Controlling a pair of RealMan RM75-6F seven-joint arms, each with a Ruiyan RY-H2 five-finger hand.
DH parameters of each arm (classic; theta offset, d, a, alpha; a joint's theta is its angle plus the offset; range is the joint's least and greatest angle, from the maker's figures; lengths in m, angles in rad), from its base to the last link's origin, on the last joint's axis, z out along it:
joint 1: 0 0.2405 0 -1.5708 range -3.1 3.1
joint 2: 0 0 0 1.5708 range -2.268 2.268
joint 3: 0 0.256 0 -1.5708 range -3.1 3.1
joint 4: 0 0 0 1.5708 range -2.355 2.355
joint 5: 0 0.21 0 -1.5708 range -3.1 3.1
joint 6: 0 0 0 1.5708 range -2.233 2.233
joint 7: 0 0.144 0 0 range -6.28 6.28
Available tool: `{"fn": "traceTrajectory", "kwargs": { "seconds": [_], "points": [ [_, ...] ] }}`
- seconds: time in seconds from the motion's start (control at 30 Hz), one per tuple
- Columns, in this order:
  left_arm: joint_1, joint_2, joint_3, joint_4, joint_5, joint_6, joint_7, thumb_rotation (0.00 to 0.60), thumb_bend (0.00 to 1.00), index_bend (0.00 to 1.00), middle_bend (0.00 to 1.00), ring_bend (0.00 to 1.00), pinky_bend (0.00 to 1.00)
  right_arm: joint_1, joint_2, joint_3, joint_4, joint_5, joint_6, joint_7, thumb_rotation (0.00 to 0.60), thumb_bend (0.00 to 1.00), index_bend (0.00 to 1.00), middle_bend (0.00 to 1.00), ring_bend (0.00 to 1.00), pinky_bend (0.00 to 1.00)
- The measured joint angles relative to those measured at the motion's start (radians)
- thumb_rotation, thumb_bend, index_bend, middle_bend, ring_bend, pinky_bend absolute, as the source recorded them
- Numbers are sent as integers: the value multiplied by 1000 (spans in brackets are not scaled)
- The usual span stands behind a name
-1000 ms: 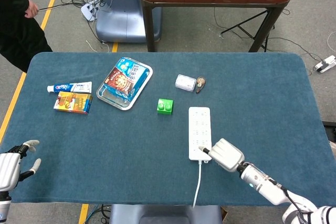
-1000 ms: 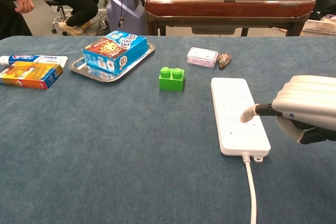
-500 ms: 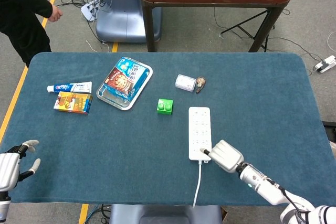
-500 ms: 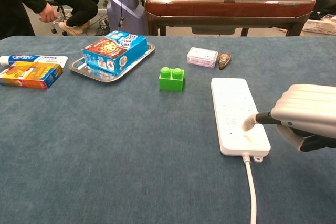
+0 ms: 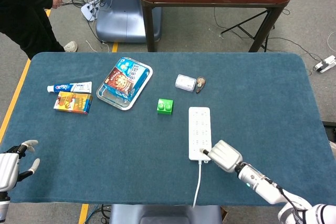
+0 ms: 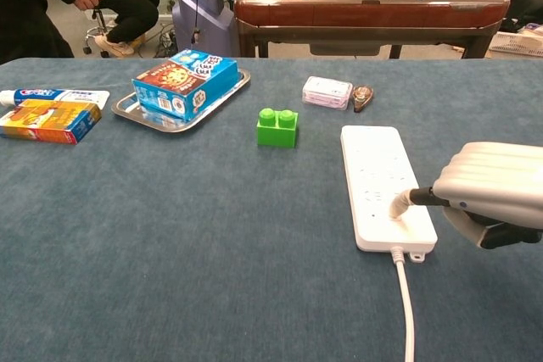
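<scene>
**Pressing Down at the Near End of the Power Strip**

Pointing with one extended finger and the rest curled in, the right hand [image 6: 496,201] now touches the near end of the white power strip [image 6: 382,180], its pale fingertip [image 6: 399,203] resting on the strip's top face just short of the cord. A second ago that fingertip sat a little further up the strip and slightly higher; since then the hand has drawn back toward the robot and dropped, so the tip has travelled down the strip to its last stretch. From the head view the same right hand [image 5: 226,156] sits at the strip's lower right corner, with the white cord [image 5: 198,182] running off the table edge beside it. Judging by this drift, the work in hand looks like a press on something at the strip's near end, perhaps a switch, though no button can be made out. The strip itself has not shifted: it lies flat on the blue cloth, lengthwise toward the robot, well apart from the green brick [image 6: 277,127].

The left hand [image 5: 13,163] waits at the table's near left corner, fingers spread, holding nothing, unchanged. Further back, the metal tray [image 6: 136,116] carries a blue box [image 6: 185,82]. Behind the table, the person in black [image 5: 23,11] has moved an arm.
</scene>
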Motion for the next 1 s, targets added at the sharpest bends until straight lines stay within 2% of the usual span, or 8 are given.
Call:
{"fn": "traceTrajectory", "kwargs": {
  "seconds": [0.43, 0.67, 0.73, 0.83, 0.9, 1.0],
  "points": [
    [3, 5, -1, -1, 0, 5, -9, 600, 326, 397, 471, 501, 715, 16, -15, -8, 2, 20, -20, -14, 600, 1000, 193, 1000, 1000, 1000],
    [4, 5, 0, 1, 2, 5, -13, 600, 327, 397, 471, 501, 715, 2, 10, -6, -26, -6, 47, -17, 600, 1000, 193, 992, 1000, 1000],
    [3, 4, 1, 1, 2, 2, -9, 600, 326, 397, 471, 501, 715, -8, 28, -6, -44, -20, 81, -19, 600, 1000, 193, 947, 1000, 1000],
    [2, 3, 2, -1, 4, 0, -2, 600, 327, 397, 471, 501, 715, -33, 68, -9, -79, -44, 146, -22, 600, 957, 193, 813, 949, 1000],
    [1, 2, 4, -2, 7, 1, 2, 600, 327, 397, 471, 501, 715, -57, 99, -11, -102, -54, 194, -25, 600, 850, 193, 717, 856, 993],
    [2, 1, 6, -5, 13, 4, 7, 600, 326, 397, 471, 501, 715, -100, 133, -13, -123, -57, 266, -36, 600, 682, 194, 566, 658, 876]
  ]
}}
